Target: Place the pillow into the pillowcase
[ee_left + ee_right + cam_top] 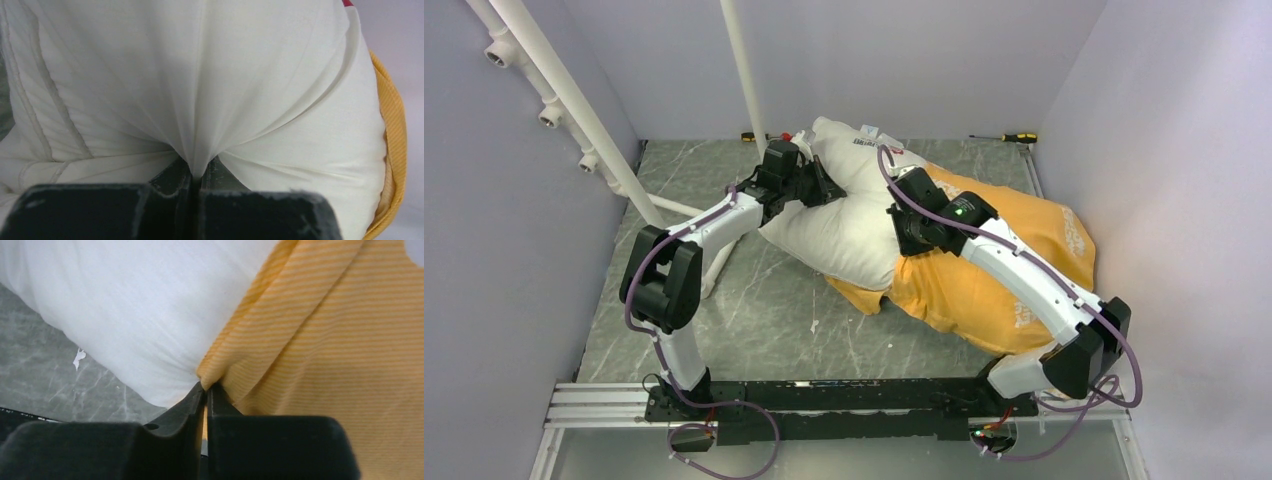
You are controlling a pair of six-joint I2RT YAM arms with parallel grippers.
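Note:
The plump white pillow [844, 215] lies mid-table, its right half inside the yellow-orange pillowcase [1004, 265]. My left gripper [816, 186] is shut on a pinch of the pillow's white cloth at its left side; folds fan out from the jaws in the left wrist view, pillow [200, 85], gripper [196, 167]. My right gripper [902, 232] is shut on the hem of the pillowcase's mouth where it meets the pillow. In the right wrist view the striped yellow pillowcase [325, 340] is nipped between the jaws of that gripper [205, 386], next to the pillow [135, 300].
White pipes [574, 110] slant along the left wall. Two screwdrivers [1014, 137] lie at the back edge. Grey walls close the table [754, 320] on three sides. A scrap of white paper [79, 358] lies on the marbled top.

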